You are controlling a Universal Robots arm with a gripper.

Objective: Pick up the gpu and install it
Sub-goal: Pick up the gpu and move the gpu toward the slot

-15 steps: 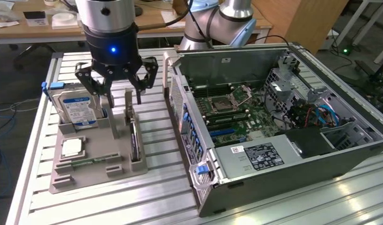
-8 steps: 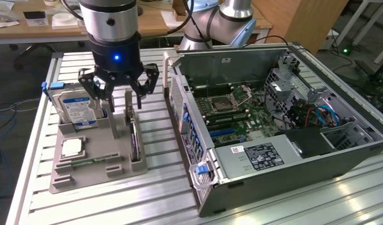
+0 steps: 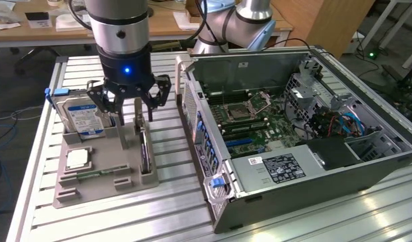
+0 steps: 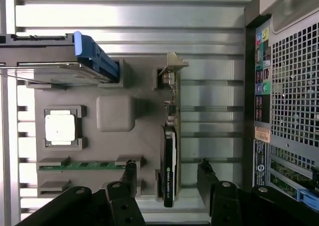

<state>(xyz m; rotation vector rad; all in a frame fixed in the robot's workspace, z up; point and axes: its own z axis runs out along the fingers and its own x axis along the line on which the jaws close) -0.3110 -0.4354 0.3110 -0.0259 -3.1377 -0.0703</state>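
free: gaps both sides of gpu (image 4: 169, 153) between spread fingers (image 4: 130, 178) | obstacles: hard drive (image 3: 81, 117), computer case (image 3: 216, 151) flanking

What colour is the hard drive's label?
Blue and white, on the hard drive; best seen in the exterior view.

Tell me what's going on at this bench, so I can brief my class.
A robot arm is working over a grey tray of computer parts beside an open computer case. Its gripper hangs over the gpu, which stands on edge in the tray; the fingers are open, one each side of the card, not gripping it. The gpu is not yet lifted or installed.
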